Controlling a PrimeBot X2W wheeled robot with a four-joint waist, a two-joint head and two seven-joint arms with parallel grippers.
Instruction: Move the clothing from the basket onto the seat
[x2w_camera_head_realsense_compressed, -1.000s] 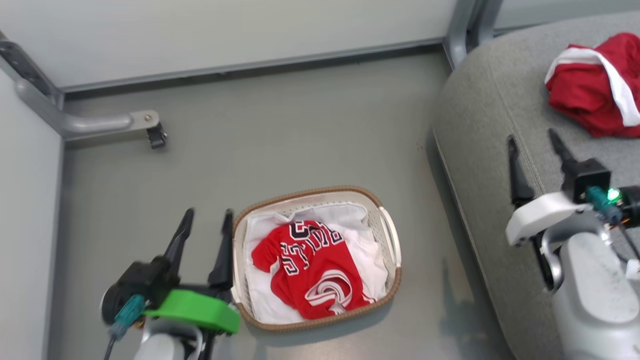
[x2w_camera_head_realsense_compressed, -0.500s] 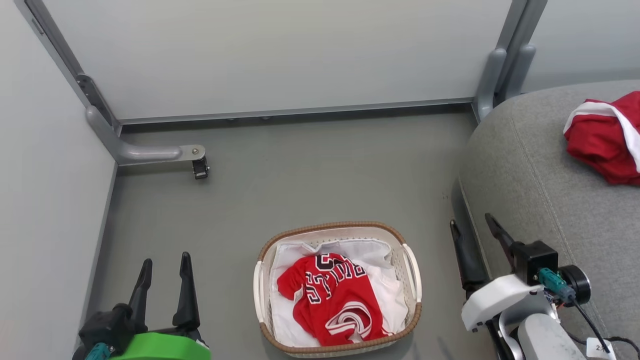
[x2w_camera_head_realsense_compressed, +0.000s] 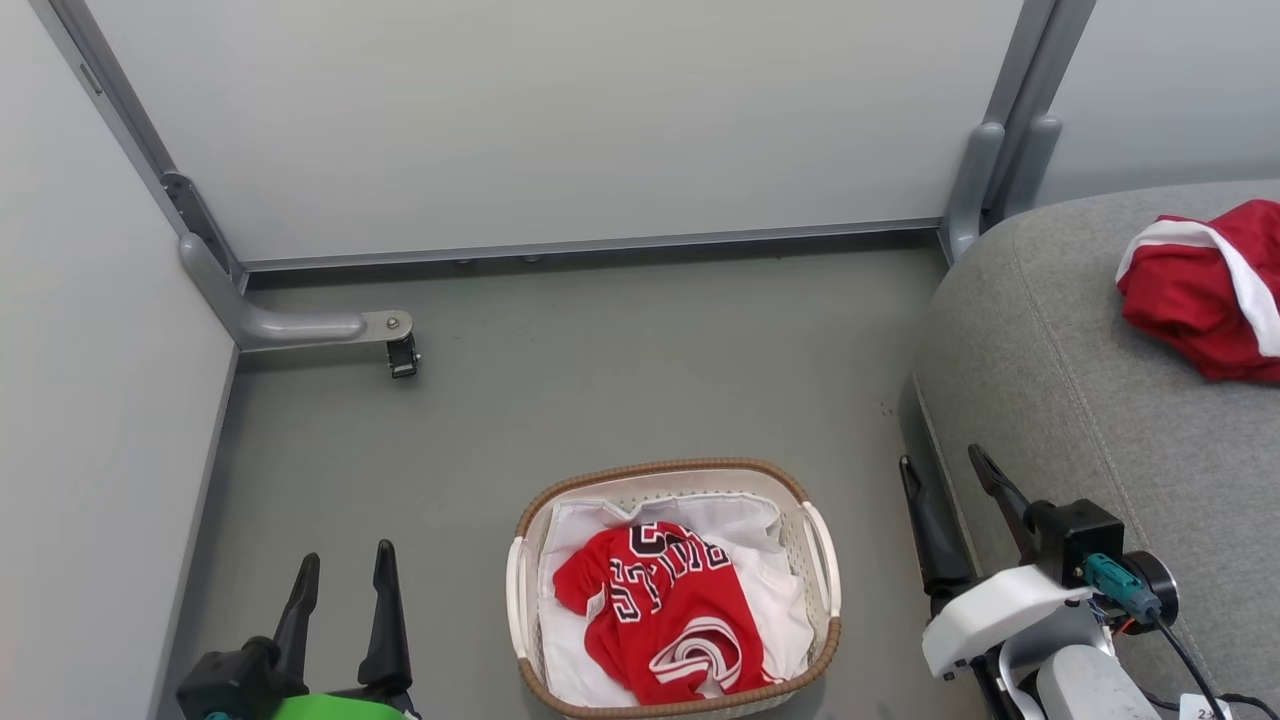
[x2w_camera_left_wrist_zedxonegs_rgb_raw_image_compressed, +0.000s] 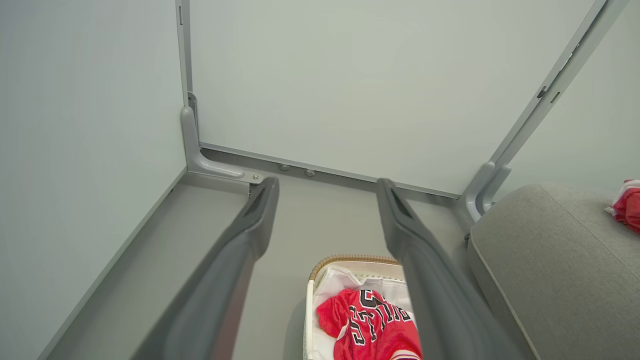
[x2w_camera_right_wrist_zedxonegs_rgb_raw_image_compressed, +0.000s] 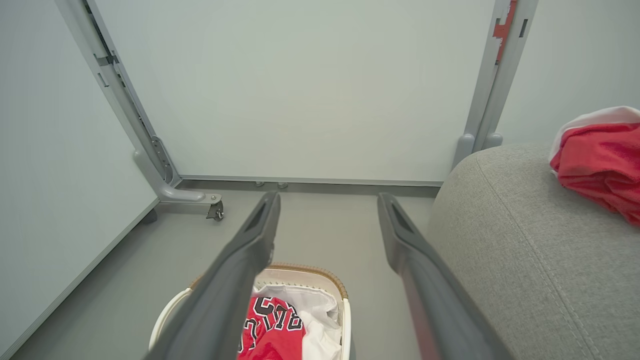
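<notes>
Both tools sit low at my end of the head view. The left gripper (x2w_camera_head_realsense_compressed: 346, 555) is spread wide with nothing between its fingers, hovering over bare floor (x2w_camera_head_realsense_compressed: 600, 380) to the left of the basket (x2w_camera_head_realsense_compressed: 660, 468). The right gripper (x2w_camera_head_realsense_compressed: 940, 458) is equally wide and empty, hanging just beside the front edge of the seat (x2w_camera_head_realsense_compressed: 1050, 380), between it and the basket. Neither touches any cloth.

Between the two tools, the basket stands on the floor. A crumpled red jersey (x2w_camera_head_realsense_compressed: 660, 610) lies in it, on top of a plain white sheet (x2w_camera_head_realsense_compressed: 565, 640) that lines the inside. Farther off to the right, a second red garment (x2w_camera_head_realsense_compressed: 1200, 290) with a white band lies bunched on the seat, well apart from the basket.

I judge the job partly done: one piece is already on the cushion and one waits in the basket. What remains is to reach in, pinch the jersey without dragging the sheet along, and carry it over.

As for writing, the jersey carries black letters outlined in white, but they are creased and upside down from the head camera, so I cannot read the word with confidence. A small white tag (x2w_camera_head_realsense_compressed: 1197, 710) beside the right arm shows what looks like a 2, cut off by the edge. Beyond it all, the pale wall panel (x2w_camera_head_realsense_compressed: 560, 120) is unmarked.
</notes>
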